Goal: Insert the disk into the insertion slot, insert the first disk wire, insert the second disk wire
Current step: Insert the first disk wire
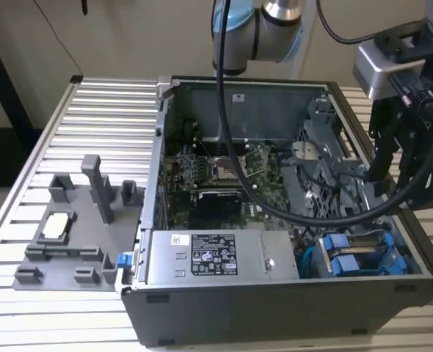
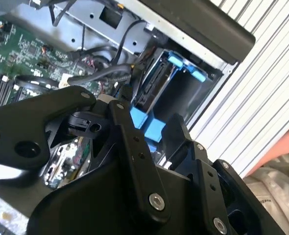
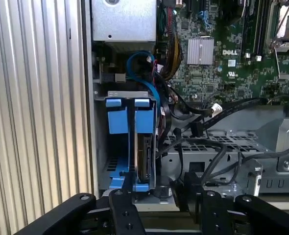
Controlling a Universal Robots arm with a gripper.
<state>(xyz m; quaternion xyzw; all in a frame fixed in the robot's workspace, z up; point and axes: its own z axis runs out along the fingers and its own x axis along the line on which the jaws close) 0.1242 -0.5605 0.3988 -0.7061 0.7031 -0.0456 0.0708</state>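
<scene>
- The computer case (image 1: 275,312) lies open on my slatted desk (image 1: 99,110).
- The insertion slot (image 3: 127,93) sits in the case's corner.
- The disk (image 3: 145,156) stands seated in the slot, its long axis along the case wall.
- My claw (image 3: 156,196) hangs open and empty, and the disk lies straight ahead of it.

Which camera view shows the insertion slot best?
The first wrist view: the insertion slot faces the camera, its opening and both blue carriers plain. The exterior view shows it obliquely from above; the second wrist view, aslant.
</scene>
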